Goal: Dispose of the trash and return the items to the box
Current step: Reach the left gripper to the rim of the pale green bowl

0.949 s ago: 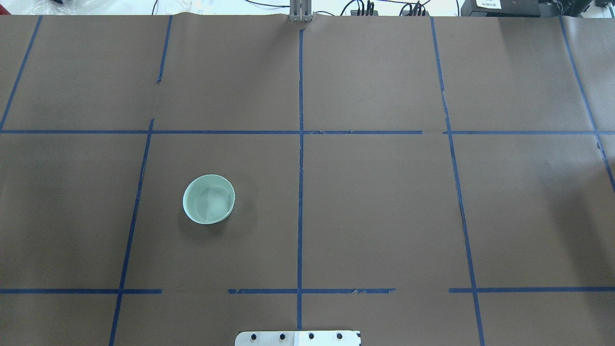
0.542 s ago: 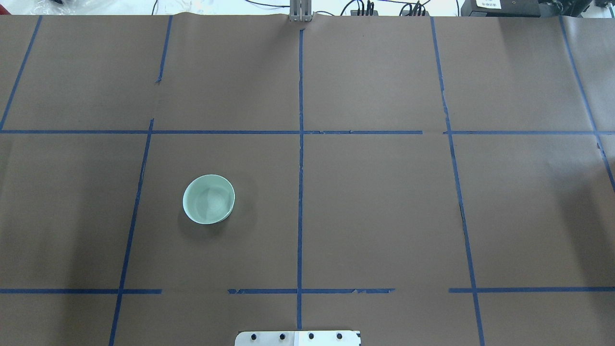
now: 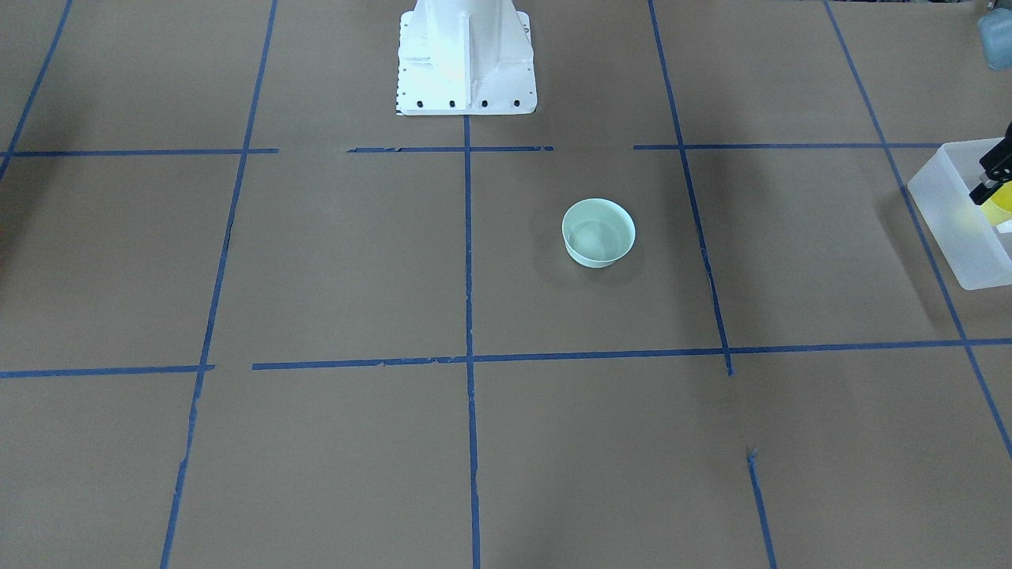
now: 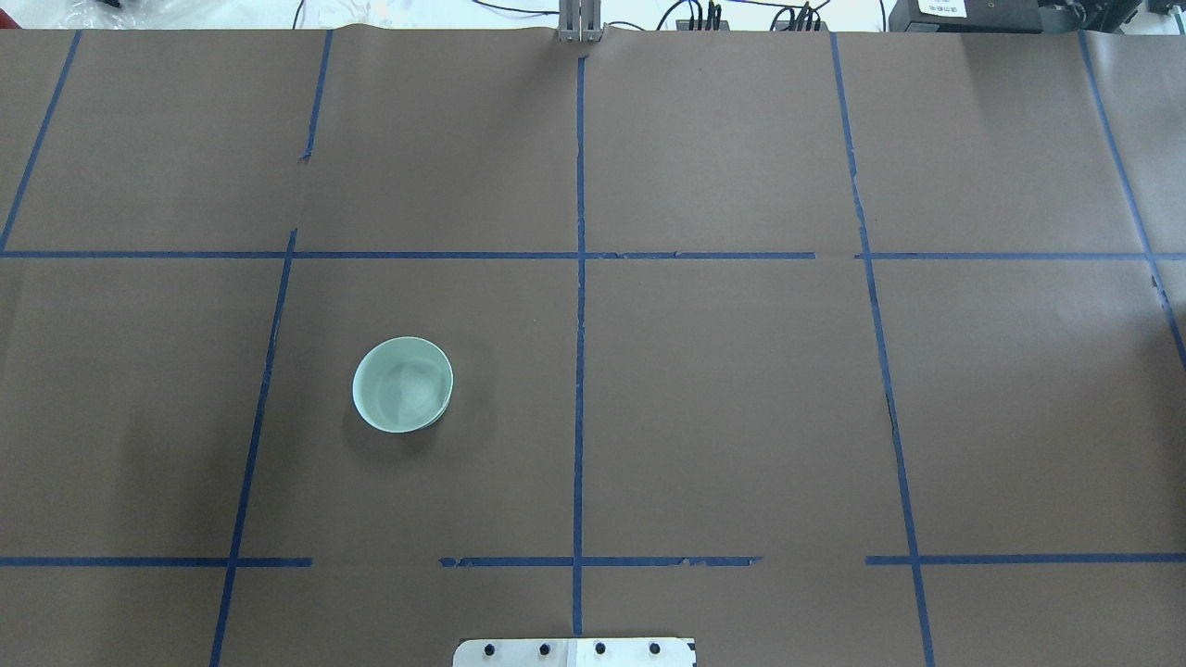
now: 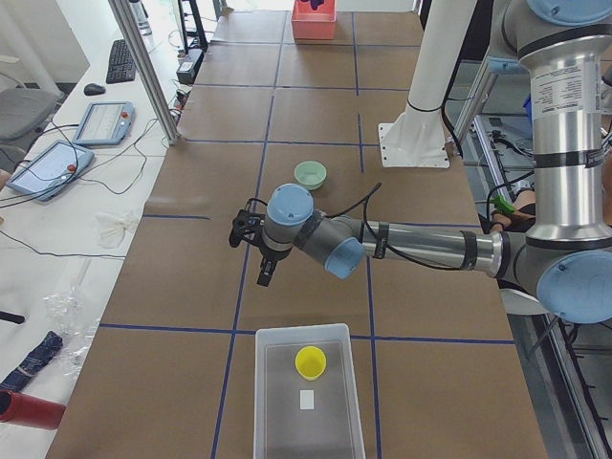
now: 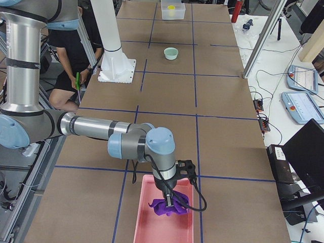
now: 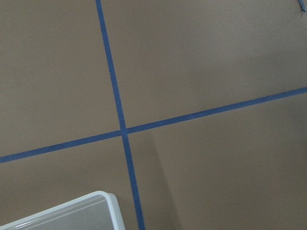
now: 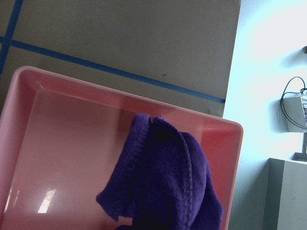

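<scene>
Finding 1: You have no change on the table top. In the overhead view the pale green bowl (image 4: 403, 383) sits exactly where it sat a moment ago, well apart from the box (image 5: 277, 411), toward the table's middle.

Finding 2: The yellow cup (image 5: 310, 361) stands upright inside the box, in the half nearer the bowl, and nothing touches it.

Finding 3: The left gripper (image 5: 264, 275) hangs above the table just outside the box on the bowl side. Its jaws are parted.

Finding 4: The right gripper (image 6: 169, 195) is at the table end farthest from the box, over the pink tray (image 6: 144, 223), with the purple cloth (image 6: 169, 206) directly beneath it. It grips the cloth.

Assessment: The cup's return looks complete. The bowl appears to be the outstanding item.
</scene>
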`<state>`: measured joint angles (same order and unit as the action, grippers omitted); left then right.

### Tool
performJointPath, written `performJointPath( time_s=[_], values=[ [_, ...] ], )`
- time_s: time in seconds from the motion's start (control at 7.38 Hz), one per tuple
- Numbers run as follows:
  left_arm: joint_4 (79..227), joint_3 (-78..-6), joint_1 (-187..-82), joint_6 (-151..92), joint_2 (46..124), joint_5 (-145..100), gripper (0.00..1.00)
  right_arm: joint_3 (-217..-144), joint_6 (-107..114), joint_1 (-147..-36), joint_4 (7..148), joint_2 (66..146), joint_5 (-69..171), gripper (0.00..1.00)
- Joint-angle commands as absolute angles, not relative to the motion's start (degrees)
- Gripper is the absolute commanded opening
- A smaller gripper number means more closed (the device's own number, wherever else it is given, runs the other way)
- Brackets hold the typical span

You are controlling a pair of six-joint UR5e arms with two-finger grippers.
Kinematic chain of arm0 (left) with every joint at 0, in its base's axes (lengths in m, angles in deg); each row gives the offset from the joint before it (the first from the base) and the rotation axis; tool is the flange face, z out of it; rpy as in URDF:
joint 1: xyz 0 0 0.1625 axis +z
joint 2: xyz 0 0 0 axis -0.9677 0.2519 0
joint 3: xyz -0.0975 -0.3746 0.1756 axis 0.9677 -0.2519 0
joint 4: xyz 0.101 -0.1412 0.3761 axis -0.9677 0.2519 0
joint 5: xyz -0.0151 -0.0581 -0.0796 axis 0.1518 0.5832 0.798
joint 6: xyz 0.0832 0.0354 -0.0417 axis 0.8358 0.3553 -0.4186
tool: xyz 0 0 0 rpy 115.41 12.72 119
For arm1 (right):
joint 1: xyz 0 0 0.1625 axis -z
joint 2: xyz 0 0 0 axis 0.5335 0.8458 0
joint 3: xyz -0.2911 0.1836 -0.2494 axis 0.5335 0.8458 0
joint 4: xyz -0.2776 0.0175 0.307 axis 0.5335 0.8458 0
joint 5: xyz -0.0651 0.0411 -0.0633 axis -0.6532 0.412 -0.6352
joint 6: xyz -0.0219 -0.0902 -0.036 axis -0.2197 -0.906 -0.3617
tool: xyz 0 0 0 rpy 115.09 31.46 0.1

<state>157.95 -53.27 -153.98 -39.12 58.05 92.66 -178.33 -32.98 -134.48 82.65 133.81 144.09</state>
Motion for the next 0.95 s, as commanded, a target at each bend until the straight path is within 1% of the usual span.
performJointPath(
  time_s=[0.0,0.14,0.41,0.68,0.81],
  values=[
    [165.5,-54.0,-146.6,-53.7,58.9,92.6,1.00,-171.9,-30.5,-134.5,77.9,134.0,149.5,1.00],
    [166.6,-55.2,-143.1,-59.2,59.4,92.6,1.00,-172.3,-25.5,-134.6,77.9,134.1,152.4,1.00],
    [166.6,-57.9,-135.0,-72.6,63.3,88.7,1.00,-173.1,-23.1,-134.5,77.9,133.7,154.2,1.00],
    [166.6,-57.8,-125.6,-84.4,68.2,81.7,1.00,-179.7,-21.4,-132.5,78.4,134.1,154.6,1.00],
    [166.5,-57.8,-122.4,-88.4,69.5,78.8,1.00,-181.2,-21.4,-132.0,78.4,134.3,155.0,1.00]
  ],
)
